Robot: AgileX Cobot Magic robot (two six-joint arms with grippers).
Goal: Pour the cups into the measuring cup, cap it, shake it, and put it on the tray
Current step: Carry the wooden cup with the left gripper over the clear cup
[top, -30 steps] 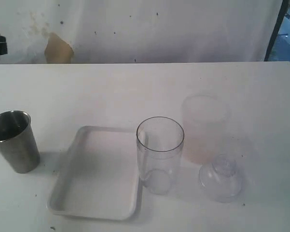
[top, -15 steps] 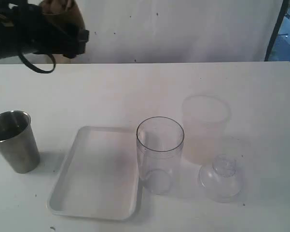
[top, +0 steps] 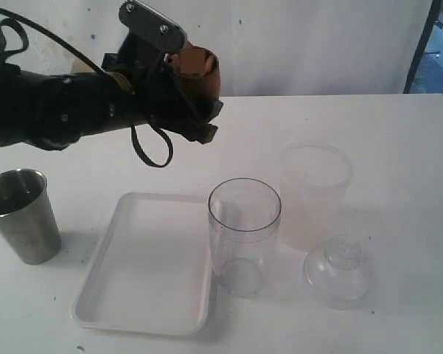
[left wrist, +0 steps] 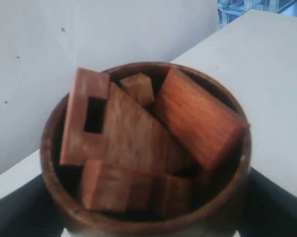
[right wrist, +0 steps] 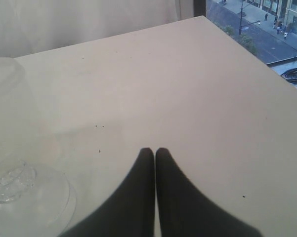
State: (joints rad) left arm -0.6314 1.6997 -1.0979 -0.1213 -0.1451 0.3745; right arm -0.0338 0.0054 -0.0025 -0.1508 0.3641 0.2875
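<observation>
My left gripper [top: 186, 87] is shut on the brown wood-grain cup [top: 200, 69] and holds it in the air behind and to the left of the measuring cup [top: 244, 232]. The left wrist view looks into that cup [left wrist: 48, 148]; several wooden blocks [left wrist: 138, 143] fill it, with the dark fingers [left wrist: 272, 207] on either side. The measuring cup stands clear and upright beside the tray [top: 144, 265]. The steel tumbler [top: 23, 215] stands at the far left. My right gripper [right wrist: 154, 150] is shut on nothing, over bare table.
A frosted container [top: 315, 192] stands just right of the measuring cup, and a clear dome lid [top: 338, 270] with a knob lies in front of it. The right wrist view shows the lid [right wrist: 24, 197] and the frosted container [right wrist: 5, 94]. The table's far edge meets a white wall.
My left arm has swung in from the upper left, carrying the brown cup rightward and nearer to the measuring cup. Nothing on the table has moved.
</observation>
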